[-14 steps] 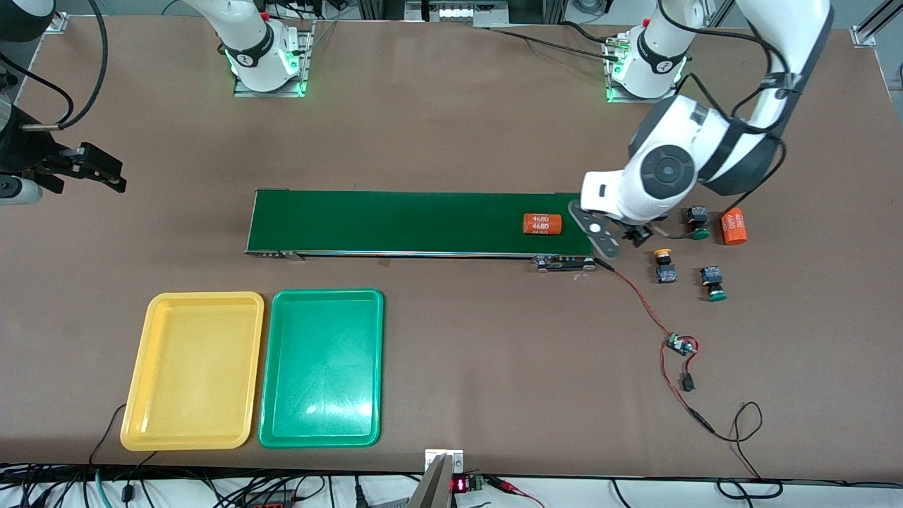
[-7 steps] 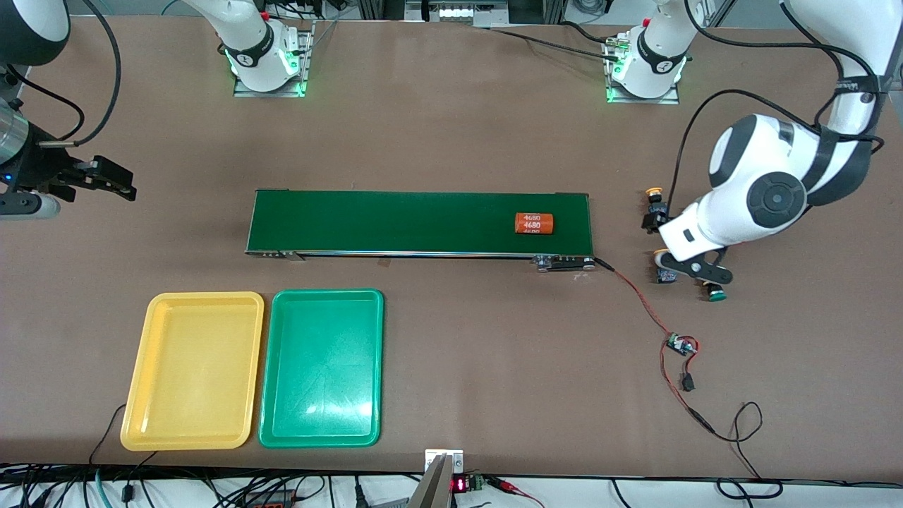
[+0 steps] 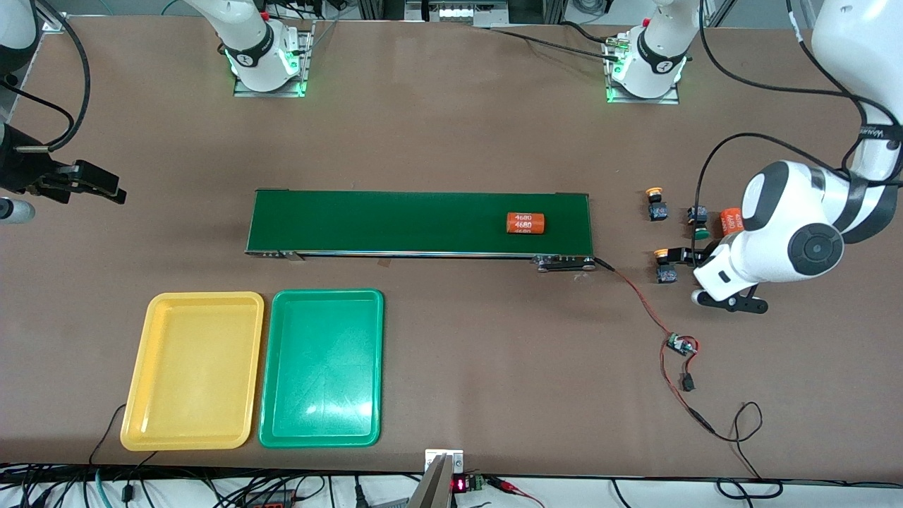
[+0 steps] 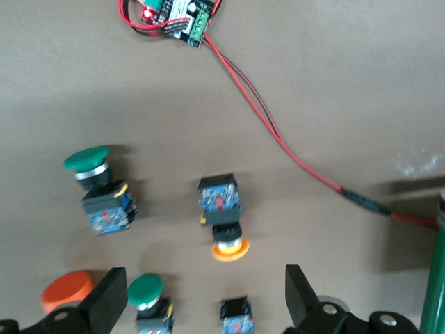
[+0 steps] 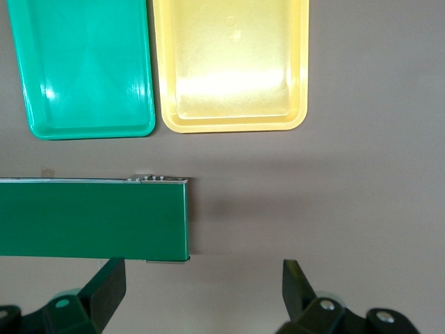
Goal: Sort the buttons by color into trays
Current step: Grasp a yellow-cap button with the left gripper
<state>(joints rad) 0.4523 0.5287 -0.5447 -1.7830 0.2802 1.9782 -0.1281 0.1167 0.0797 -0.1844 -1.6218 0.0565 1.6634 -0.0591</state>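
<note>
Two yellow-capped buttons (image 3: 656,203) (image 3: 663,264) and two green-capped buttons (image 3: 698,220) lie on the table off the belt's end nearest the left arm. The left wrist view shows two green-capped buttons (image 4: 97,188) (image 4: 147,303), a yellow-capped one (image 4: 222,223) and a fourth button's body (image 4: 238,316). My left gripper (image 4: 201,306) (image 3: 695,252) hangs open above them, touching none. My right gripper (image 3: 99,182) (image 5: 201,292) hangs open and empty over bare table off the belt's other end. The yellow tray (image 3: 190,367) and green tray (image 3: 321,367) lie side by side, both empty.
A dark green conveyor belt (image 3: 420,222) carries an orange cylinder (image 3: 526,223). A second orange cylinder (image 3: 731,222) lies beside the buttons. A small circuit board (image 3: 681,346) with red wires lies nearer the front camera than the buttons.
My left arm swung from the belt's end to above the buttons. The cylinder on the belt crept toward the right arm's end. My right gripper shifted slightly.
</note>
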